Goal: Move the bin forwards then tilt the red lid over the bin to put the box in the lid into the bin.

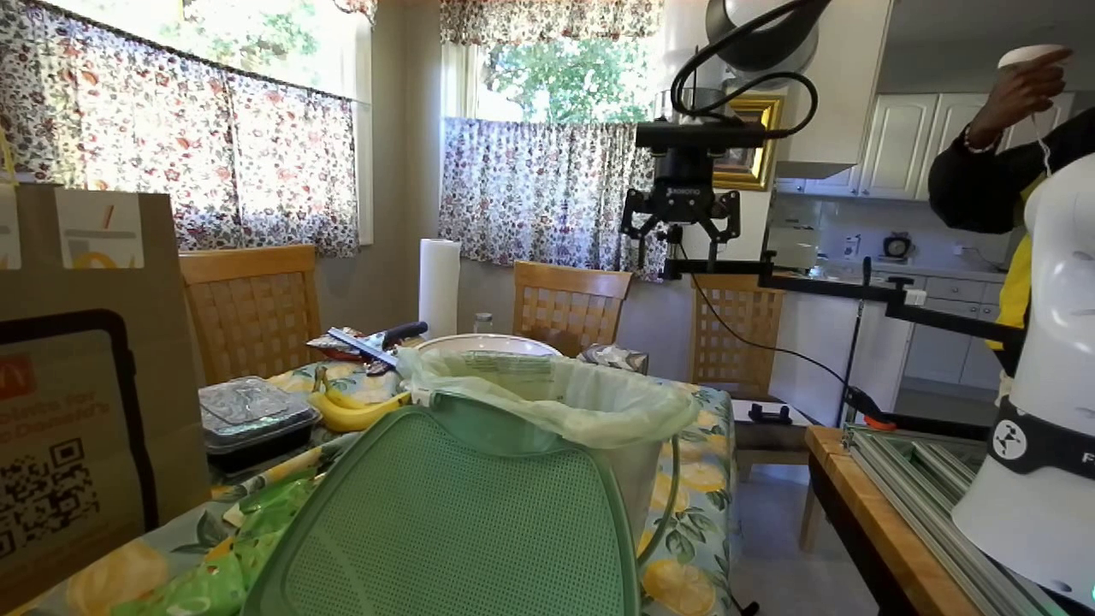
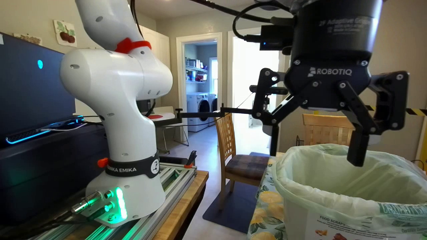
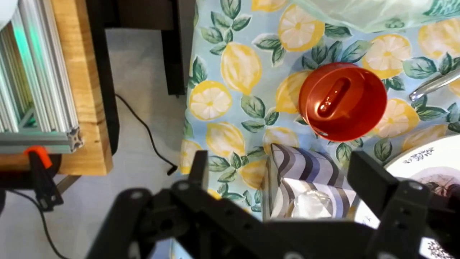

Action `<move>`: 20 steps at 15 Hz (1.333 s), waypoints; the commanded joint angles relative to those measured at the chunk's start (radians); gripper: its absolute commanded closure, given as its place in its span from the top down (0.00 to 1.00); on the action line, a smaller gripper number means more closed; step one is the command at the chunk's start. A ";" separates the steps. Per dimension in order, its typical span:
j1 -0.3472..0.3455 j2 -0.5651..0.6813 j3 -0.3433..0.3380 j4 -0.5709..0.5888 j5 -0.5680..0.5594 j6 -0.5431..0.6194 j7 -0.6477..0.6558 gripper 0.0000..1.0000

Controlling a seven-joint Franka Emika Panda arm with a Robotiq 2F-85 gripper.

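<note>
The bin [image 2: 333,206] stands upright on the table, its pale green liner folded over its rim; it also shows in an exterior view [image 1: 633,406]. An edge of its liner shows at the top of the wrist view [image 3: 388,14]. The round red lid [image 3: 363,104] lies hollow side up on the cloth, in the wrist view only. An oblong shape shows on its floor; I cannot make out a separate box in it. My gripper [image 3: 283,172] is open and empty, high above the table; it shows in both exterior views [image 1: 678,248] [image 2: 317,146].
A striped tissue box [image 3: 305,165] stands below the jaws, near a patterned plate [image 3: 406,162]. A metal utensil [image 3: 436,84] lies by the lid. A green cover [image 1: 479,522] leans before the bin. Bananas [image 1: 351,415] and a paper towel roll [image 1: 439,287] are farther along.
</note>
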 commanded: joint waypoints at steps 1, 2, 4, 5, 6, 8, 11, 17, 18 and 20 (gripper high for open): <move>-0.012 -0.009 0.021 0.016 -0.088 -0.024 -0.127 1.00; -0.011 -0.010 0.021 0.016 -0.108 -0.015 -0.167 1.00; -0.011 -0.013 0.015 0.013 -0.141 0.013 -0.254 1.00; -0.012 -0.014 0.010 0.010 -0.154 0.031 -0.301 1.00; -0.013 -0.014 0.006 0.007 -0.164 0.051 -0.346 1.00; -0.016 -0.010 -0.007 0.004 -0.174 0.097 -0.447 1.00; -0.021 -0.006 -0.030 0.000 -0.154 0.170 -0.623 1.00; -0.042 0.002 -0.020 0.004 -0.112 0.241 -0.796 1.00; -0.042 0.002 -0.023 0.003 -0.110 0.251 -0.815 1.00; -0.041 0.002 -0.025 0.002 -0.109 0.255 -0.828 1.00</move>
